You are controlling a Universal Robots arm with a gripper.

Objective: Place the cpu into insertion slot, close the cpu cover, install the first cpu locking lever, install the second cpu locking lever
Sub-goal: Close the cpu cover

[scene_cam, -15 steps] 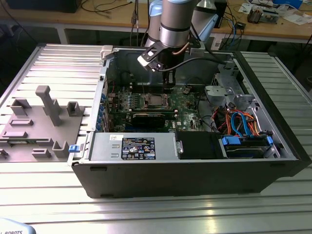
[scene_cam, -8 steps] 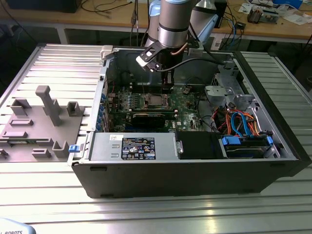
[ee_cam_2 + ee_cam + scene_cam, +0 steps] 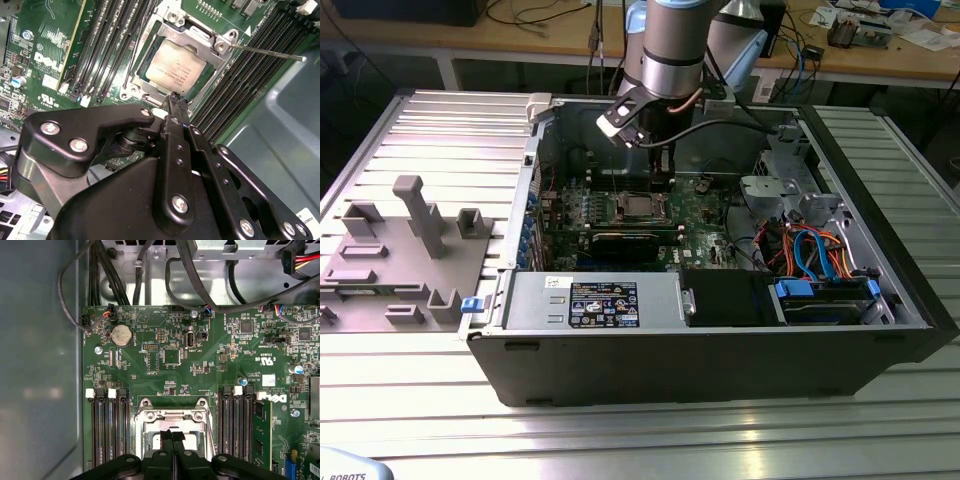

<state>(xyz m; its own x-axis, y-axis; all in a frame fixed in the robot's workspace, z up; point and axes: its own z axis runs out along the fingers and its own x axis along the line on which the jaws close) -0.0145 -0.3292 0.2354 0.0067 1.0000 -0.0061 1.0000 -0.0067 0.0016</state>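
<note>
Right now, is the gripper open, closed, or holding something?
Gripper: closed, holding nothing, tips by the cpu cover's edge.

Overhead light is hitting the ribbed metal counter (image 3: 740, 430) in the exterior view and throwing pale glare streaks along its front. The inside of the computer case (image 3: 720, 345) is sitting in shade. In the second wrist view the chip (image 3: 175, 67) is catching light and looking kinda washed out. The black pincer (image 3: 176, 101), right up close, is going a bit soft and picking up small glints. In the first wrist view the circuit board (image 3: 200, 355) is getting nice even light, and a hazy bright patch is glowing on the grey case wall (image 3: 40, 390).
</note>
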